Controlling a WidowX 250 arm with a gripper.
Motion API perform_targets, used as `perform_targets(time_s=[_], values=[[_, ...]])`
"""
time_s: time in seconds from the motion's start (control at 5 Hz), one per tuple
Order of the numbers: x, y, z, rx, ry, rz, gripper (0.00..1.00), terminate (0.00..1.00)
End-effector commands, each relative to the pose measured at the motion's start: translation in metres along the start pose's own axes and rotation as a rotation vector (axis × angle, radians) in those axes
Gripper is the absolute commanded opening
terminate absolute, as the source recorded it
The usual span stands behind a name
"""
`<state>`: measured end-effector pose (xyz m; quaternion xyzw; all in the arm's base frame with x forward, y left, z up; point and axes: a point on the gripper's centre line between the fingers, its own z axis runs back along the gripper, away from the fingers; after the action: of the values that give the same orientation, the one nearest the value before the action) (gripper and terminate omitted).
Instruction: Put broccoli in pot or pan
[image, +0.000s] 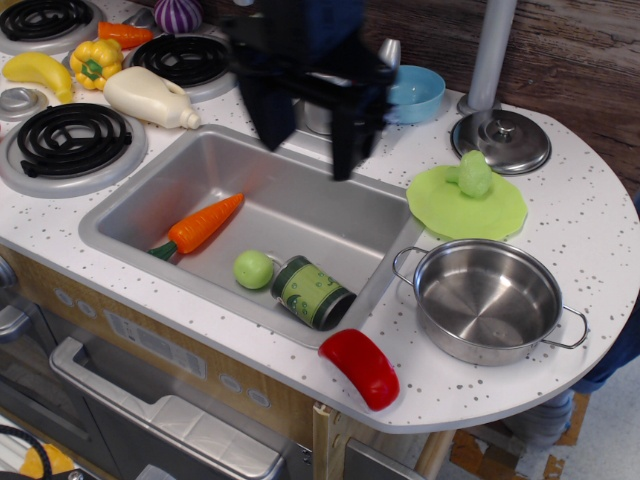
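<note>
Broccoli (474, 173) on counter, well right of open pincer (310, 140) over sink (150, 190)

No legible text, brand, number or sign appears anywhere on the toy kitchen counter. The green can (312, 292) lying in the sink (300, 205) carries a pale printed label, but its markings are too small and blurred to read.

speckled counter (590, 230) — pot (487, 299), lid (500, 139), red piece (360, 367)

The blurred dark robot gripper (310, 135) is hiding the grey metal faucet (385, 55); its upper part is being cropped by the top edge.
</note>
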<state>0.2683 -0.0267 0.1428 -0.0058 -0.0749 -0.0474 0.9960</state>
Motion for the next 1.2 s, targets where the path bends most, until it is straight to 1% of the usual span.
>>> perform_targets(time_s=[0.0,0.2,0.4,0.6,0.8,1.0], values=[[0.046,-0.037,-0.013,-0.005,-0.061,-0.034,1.00,0.00],[0.070,-0.054,-0.029,-0.005,-0.103,-0.055,1.00,0.00],[0.101,-0.069,-0.045,-0.009,-0.109,-0.013,1.00,0.00],[0.122,-0.075,-0.054,0.018,-0.120,0.075,1.00,0.00],[0.139,-0.070,-0.058,0.033,-0.116,0.140,1.00,0.00],[0.150,-0.057,-0.061,0.043,-0.139,0.180,1.00,0.00]])
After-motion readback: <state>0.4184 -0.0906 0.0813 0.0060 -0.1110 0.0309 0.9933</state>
